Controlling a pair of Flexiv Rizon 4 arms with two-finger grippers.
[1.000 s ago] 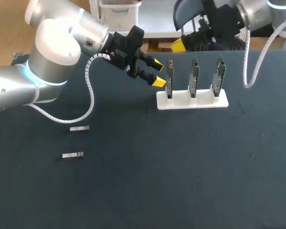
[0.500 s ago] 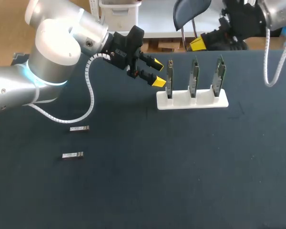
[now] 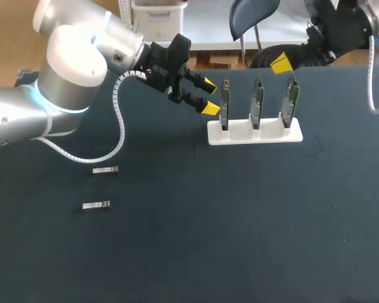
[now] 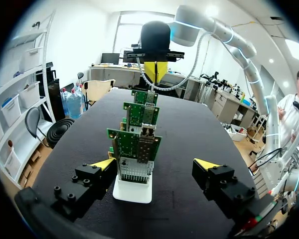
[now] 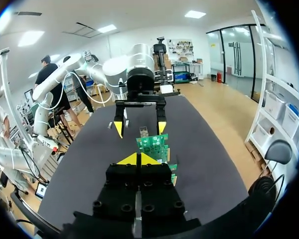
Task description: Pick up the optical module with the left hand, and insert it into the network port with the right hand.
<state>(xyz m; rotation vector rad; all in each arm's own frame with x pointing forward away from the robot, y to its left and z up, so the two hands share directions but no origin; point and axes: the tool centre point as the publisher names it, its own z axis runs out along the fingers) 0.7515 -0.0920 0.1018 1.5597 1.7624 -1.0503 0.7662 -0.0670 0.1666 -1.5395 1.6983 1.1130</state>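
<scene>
Yellow-tipped right pincer [image 3: 280, 63], closed and empty, has shifted rightward behind the white rack of green circuit boards [image 3: 254, 131]; my left pincer [image 3: 208, 96] stays wide open, small silver optical modules [image 3: 105, 170] unpicked.

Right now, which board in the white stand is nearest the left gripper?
The board at the left end of the stand; the left gripper sits just beside it.
</scene>
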